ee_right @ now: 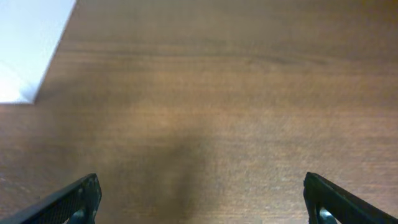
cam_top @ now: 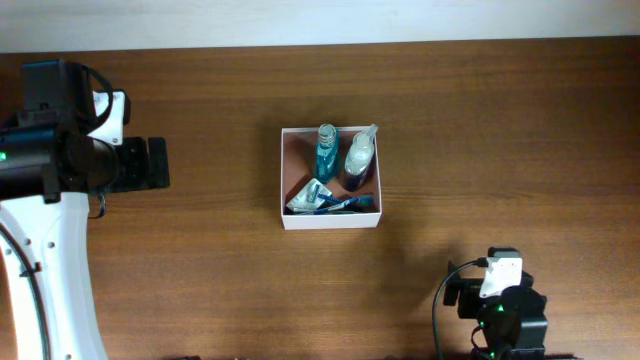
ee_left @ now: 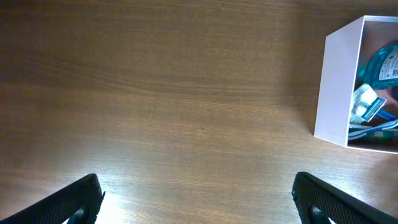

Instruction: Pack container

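Note:
The container (cam_top: 288,170) is a square white box with a pinkish-brown inside, at the table's middle. It holds a blue bottle (cam_top: 326,152), a clear bottle with a dark base (cam_top: 358,157), a small packet (cam_top: 303,196) and a blue toothbrush (cam_top: 345,204). In the left wrist view the container (ee_left: 336,87) stands at the right edge. My left gripper (ee_left: 198,202) is open and empty over bare wood, left of the container (cam_top: 150,163). My right gripper (ee_right: 202,202) is open and empty over bare wood; in the overhead view the right arm's body (cam_top: 500,300) and gripper fingers show, at the front right.
The table (cam_top: 200,270) is brown wood. A white wall strip (cam_top: 300,20) runs along its far edge. A white surface (ee_right: 28,50) shows at the upper left of the right wrist view.

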Motion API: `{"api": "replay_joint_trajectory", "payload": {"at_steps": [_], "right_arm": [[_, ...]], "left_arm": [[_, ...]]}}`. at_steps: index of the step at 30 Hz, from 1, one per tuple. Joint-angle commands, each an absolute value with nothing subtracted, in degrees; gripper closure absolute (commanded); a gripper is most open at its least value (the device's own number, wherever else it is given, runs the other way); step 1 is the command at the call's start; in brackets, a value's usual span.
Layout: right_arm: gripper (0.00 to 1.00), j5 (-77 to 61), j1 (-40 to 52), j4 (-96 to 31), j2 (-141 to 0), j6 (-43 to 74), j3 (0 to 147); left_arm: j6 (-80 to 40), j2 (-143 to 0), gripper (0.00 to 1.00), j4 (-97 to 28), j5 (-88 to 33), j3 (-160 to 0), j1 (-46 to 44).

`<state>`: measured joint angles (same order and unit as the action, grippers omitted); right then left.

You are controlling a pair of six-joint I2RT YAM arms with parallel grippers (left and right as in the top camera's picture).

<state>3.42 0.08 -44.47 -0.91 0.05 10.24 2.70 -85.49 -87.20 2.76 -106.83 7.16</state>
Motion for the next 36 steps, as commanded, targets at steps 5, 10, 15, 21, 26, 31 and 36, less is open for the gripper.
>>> {"api": "replay_joint_trajectory", "payload": {"at_steps": [5, 10, 15, 21, 26, 31, 36], "right_arm": [[0.01, 3.27, -0.40, -43.70, -0.19, 0.69, 9.54], [0.01, 3.27, -0.38, -43.70, -0.19, 0.69, 9.54], [0.01, 3.27, -0.38, -43.70, -0.19, 0.69, 9.54], [0.01, 3.27, -0.38, -43.70, -0.19, 0.69, 9.54], [0.01, 3.27, -0.38, -43.70, -0.19, 0.69, 9.54], [0.01, 3.27, -0.40, -43.70, -0.19, 0.69, 9.54], [0.01, 3.27, -0.38, -43.70, -0.19, 0.69, 9.54]], "left_arm": [[2.15, -85.17, 0.00, -87.07, 2.33, -107.61, 7.31], [2.15, -85.17, 0.00, -87.07, 2.33, -107.61, 7.31], [2.15, -85.17, 0.00, -87.09, 2.33, -107.61, 7.31], [2.15, -84.97, 0.00, -87.07, 2.33, -107.59, 7.29], [2.15, -77.49, 0.00, -87.02, 2.33, -102.61, 7.25], [2.15, -64.27, 0.00, -87.13, 2.33, -90.17, 7.31], [2.81, -52.01, 0.00, -87.35, 3.55, -79.44, 7.31]]}}
